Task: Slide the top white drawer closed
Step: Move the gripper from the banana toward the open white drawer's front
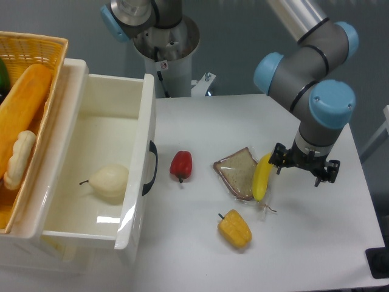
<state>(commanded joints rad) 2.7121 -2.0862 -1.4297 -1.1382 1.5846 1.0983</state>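
The top white drawer point(137, 152) stands pulled out to the right from the cabinet at the left. Its curved black handle point(150, 168) is on the front panel, facing the table. A pale pear point(109, 181) lies inside it. My gripper point(304, 172) hangs point-down over the right side of the table, far to the right of the handle. Its jaws look spread and hold nothing. A yellow banana point(262, 176) lies just to its left.
A yellow wicker basket point(42, 52) with food sits on the cabinet at the far left. On the table point(200, 255) between drawer and gripper lie a red pepper point(181, 165), a bagged bread slice point(237, 172) and a yellow pepper point(234, 228). The robot base point(167, 48) stands behind.
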